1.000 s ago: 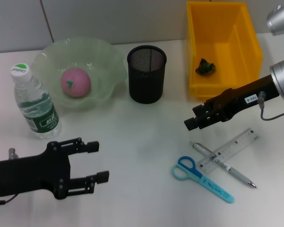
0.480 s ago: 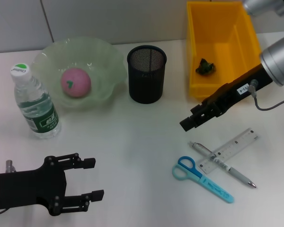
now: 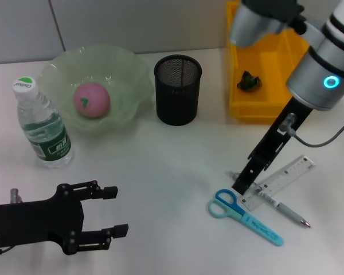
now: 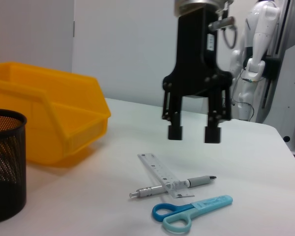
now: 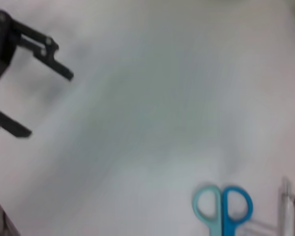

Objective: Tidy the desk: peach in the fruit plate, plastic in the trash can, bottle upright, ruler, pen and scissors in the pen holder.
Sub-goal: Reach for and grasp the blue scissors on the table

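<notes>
My right gripper (image 3: pixel 239 187) (image 4: pixel 193 133) points straight down, open, just above the pen (image 3: pixel 286 212) (image 4: pixel 199 181) and the clear ruler (image 3: pixel 286 175) (image 4: pixel 157 169), which cross each other. The blue scissors (image 3: pixel 246 216) (image 5: pixel 222 206) lie beside them. The pink peach (image 3: pixel 92 99) sits in the green fruit plate (image 3: pixel 57 69). The bottle (image 3: pixel 44 123) stands upright at the left. A dark crumpled plastic (image 3: pixel 249 81) lies in the yellow trash can (image 3: pixel 298 51). The black mesh pen holder (image 3: pixel 178 90) stands empty at centre back. My left gripper (image 3: pixel 116 211) hovers open near the front left.
The white desk (image 3: pixel 172 160) shows bare surface between the two grippers. The wall runs close behind the plate, holder and bin. In the left wrist view the trash can (image 4: pixel 44 118) and pen holder (image 4: pixel 5 162) stand off to one side of the stationery.
My right gripper has swung from slanting near the trash can to pointing down over the pen and ruler. The left gripper has shifted only slightly.
</notes>
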